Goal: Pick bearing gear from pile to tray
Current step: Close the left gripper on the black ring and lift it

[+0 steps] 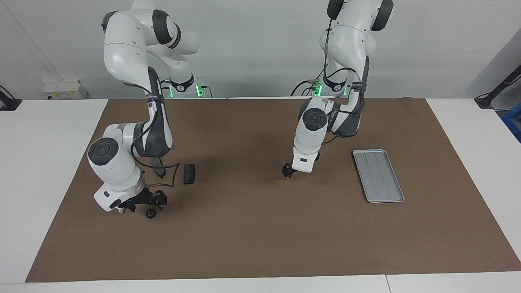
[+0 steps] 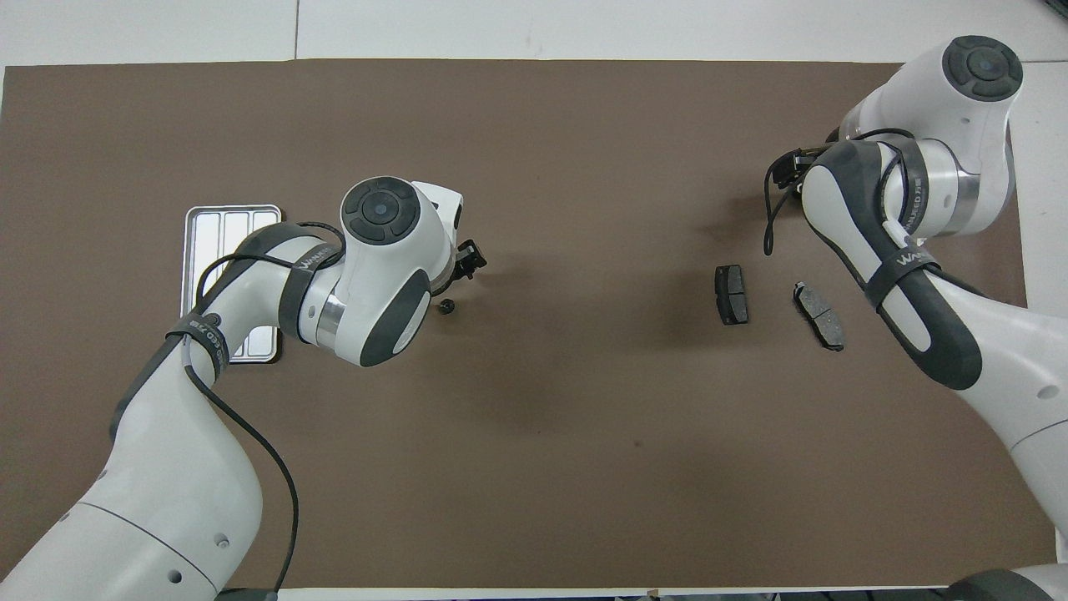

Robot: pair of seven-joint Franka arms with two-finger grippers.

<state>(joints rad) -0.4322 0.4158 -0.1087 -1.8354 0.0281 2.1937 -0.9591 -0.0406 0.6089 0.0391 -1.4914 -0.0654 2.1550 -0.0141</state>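
Facing view is showing the tray [image 1: 378,198] lying flat on the brown mat [image 1: 260,244] at the left arm's end of the table, with nothing resting in it. The left gripper [image 1: 287,173] is hanging low over the mat just beside the tray, on the side toward the right arm's end. Its fingers are standing apart and are gripping nothing. In the overhead view a small black round part [image 2: 447,307] is lying on the mat close beside that gripper and a little nearer to the robots than it. This part is well apart from the tray, and in the facing view the left wrist is hiding it.

Well away from the tray, toward the right arm's end, the right gripper [image 1: 147,202] is hovering very low with its fingers spread wide and empty. A black bearing gear [image 1: 151,213] is sitting on the mat directly below those fingers. It is probably not touching them, though the gap is hard to judge from this angle.

Two dark grey brake pads are lying flat between that gear and the tray, closer to the gear. One pad [image 1: 189,173] is showing fully, while the other pad [image 2: 818,315] is partly covered by the right arm in the facing view.
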